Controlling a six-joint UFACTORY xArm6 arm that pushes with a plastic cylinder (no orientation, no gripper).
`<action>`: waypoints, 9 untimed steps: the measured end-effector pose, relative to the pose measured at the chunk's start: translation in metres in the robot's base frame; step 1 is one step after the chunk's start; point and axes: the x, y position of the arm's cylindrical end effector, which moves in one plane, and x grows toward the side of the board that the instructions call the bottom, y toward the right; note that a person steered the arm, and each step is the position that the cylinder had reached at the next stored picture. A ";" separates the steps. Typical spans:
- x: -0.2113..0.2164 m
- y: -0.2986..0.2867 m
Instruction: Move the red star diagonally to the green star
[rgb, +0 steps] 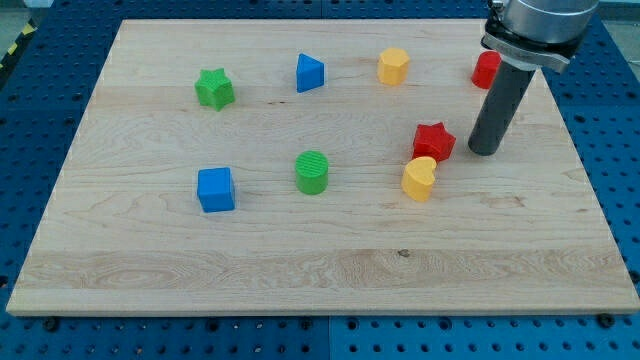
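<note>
My tip (485, 152) down on the board at the foot of a straight, smooth dark rod, bare-ended, holding nothing, no jaws to open or close. Just beside the red star (434, 141), at its 3 o'clock, a narrow gap between them; contact cannot be confirmed.

Red star right of the board's centre, chunky, with blunt points and a matte plastic look. At its 7 o'clock, close enough to seem touching, a yellow heart-like block (420, 179) with rounded lobes. At the star's 1 o'clock, a red block (486, 69) near the top edge, partly hidden behind the rod, shape unclear. At the star's 11 o'clock, well apart, a yellow block (393, 66), faceted, exact shape hard to tell.

Further out at 9 o'clock, a green cylinder (313, 172) with a ribbed top. Beyond it, a blue cube (216, 189). At 10 o'clock, a blue triangular block (310, 73), then the green star (214, 89), far across toward the upper left.

All on a pale wooden board (320, 260) with lengthwise grain, set on a blue perforated table (620, 150).
</note>
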 end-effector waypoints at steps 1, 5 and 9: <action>0.000 -0.021; 0.010 -0.075; -0.008 -0.254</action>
